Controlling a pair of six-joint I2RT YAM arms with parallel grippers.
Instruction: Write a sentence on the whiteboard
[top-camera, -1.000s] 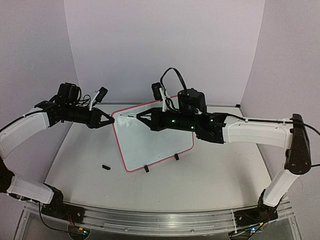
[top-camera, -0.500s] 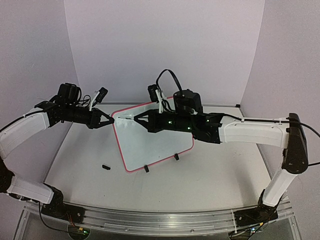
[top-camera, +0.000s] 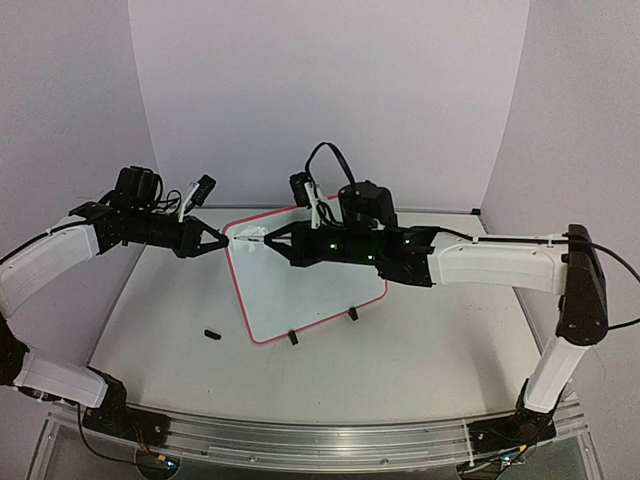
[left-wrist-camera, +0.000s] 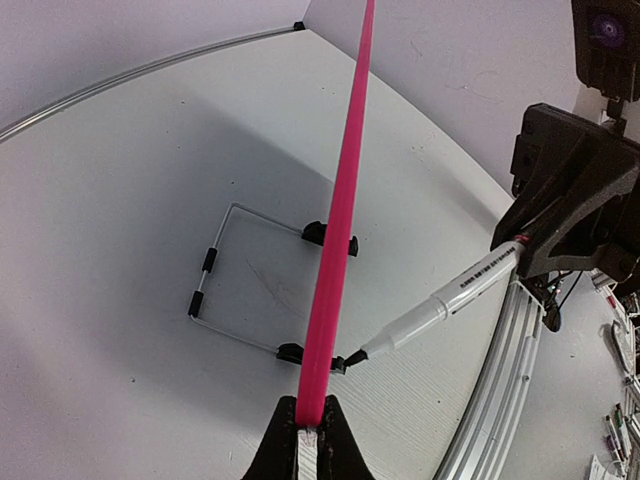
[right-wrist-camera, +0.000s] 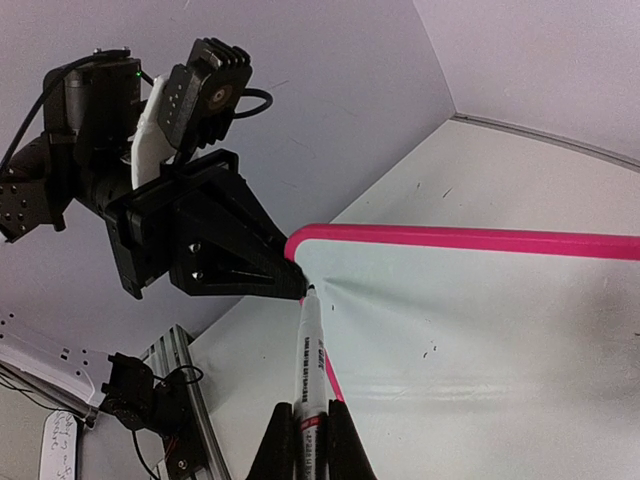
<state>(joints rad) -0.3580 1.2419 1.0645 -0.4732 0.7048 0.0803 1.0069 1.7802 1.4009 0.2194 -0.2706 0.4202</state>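
White tabletop (top-camera: 430, 350), lilac walls | one large white rounded-corner whiteboard with thin pink frame (top-camera: 305, 290) stands mid-table on two black clip feet (top-camera: 292, 338) | we judge it light, stiff, tippy; hold the frame edge | left gripper (top-camera: 219, 241) pinches its top-left corner | right gripper (top-camera: 274, 240) clamps one grey marker pen (right-wrist-camera: 308, 365) | one small black piece (top-camera: 211, 334) on table

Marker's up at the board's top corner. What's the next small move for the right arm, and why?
Probably ease the right gripper forward until the marker tip meets the whiteboard. In the left wrist view the tip sits slightly off the edge-on board, and no writing shows. The left gripper clamps that corner, so it should take the push.
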